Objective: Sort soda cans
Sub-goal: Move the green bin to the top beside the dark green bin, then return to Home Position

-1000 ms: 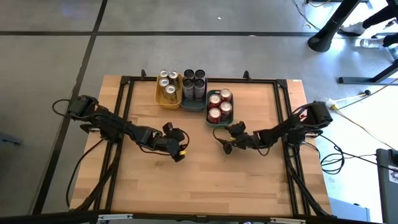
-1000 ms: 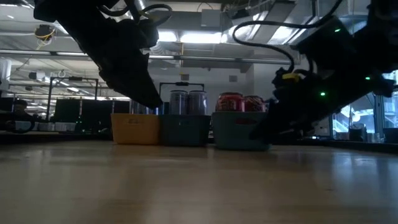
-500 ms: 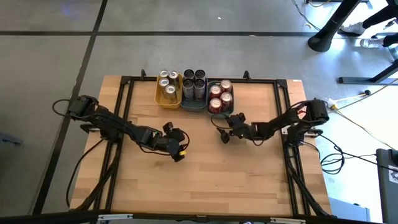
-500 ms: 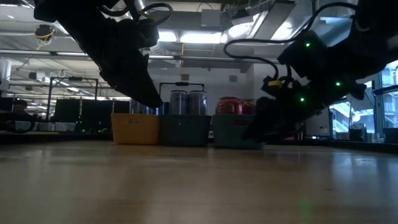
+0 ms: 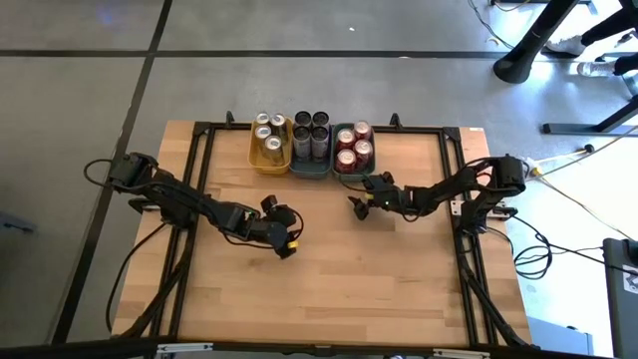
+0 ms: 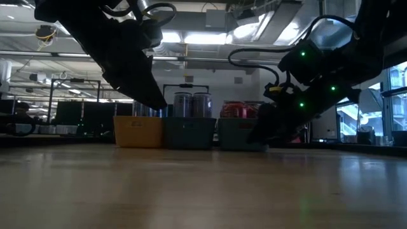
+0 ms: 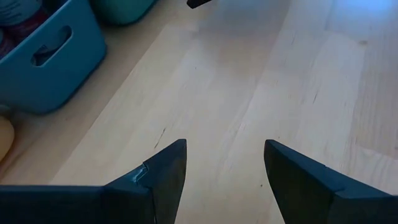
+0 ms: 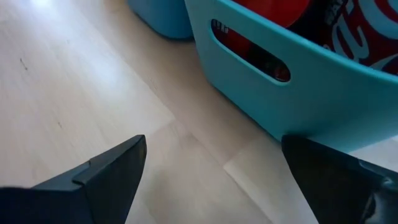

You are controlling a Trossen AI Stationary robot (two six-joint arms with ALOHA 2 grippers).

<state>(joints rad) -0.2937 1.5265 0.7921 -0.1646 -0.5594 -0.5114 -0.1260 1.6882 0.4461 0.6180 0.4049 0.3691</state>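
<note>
Three trays stand in a row at the table's far edge. The yellow tray [image 5: 269, 168] holds gold cans [image 5: 269, 135], the blue tray [image 5: 310, 172] holds dark cans [image 5: 311, 130], and the teal tray [image 5: 354, 176] holds red cans [image 5: 353, 150]. My right gripper [image 5: 361, 194] is open just in front of the teal tray's near end wall [image 8: 348, 93], which has a handle slot. My left gripper [image 5: 283, 239] is open over bare wood nearer the table's middle, touching nothing [image 7: 225, 143]. My right gripper [image 8: 212, 140] comes slanting down from the table's right side. One finger [image 8: 336, 180] lies close under the bottom edge of the teal tray's near wall [image 8: 311, 140]. Whether it touches the tray, I cannot tell.
A black frame [image 5: 199, 199] runs along the table's sides and far edge behind the trays. Bare wood [image 5: 329, 289] spreads over the near half of the table. In the low view the trays [image 6: 189, 132] stand side by side beyond both arms.
The teal tray with the red cans has slid along the table toward the far edge and now stands in line with the other two trays. My right gripper has followed it toward the far edge, staying open at its near end.
</note>
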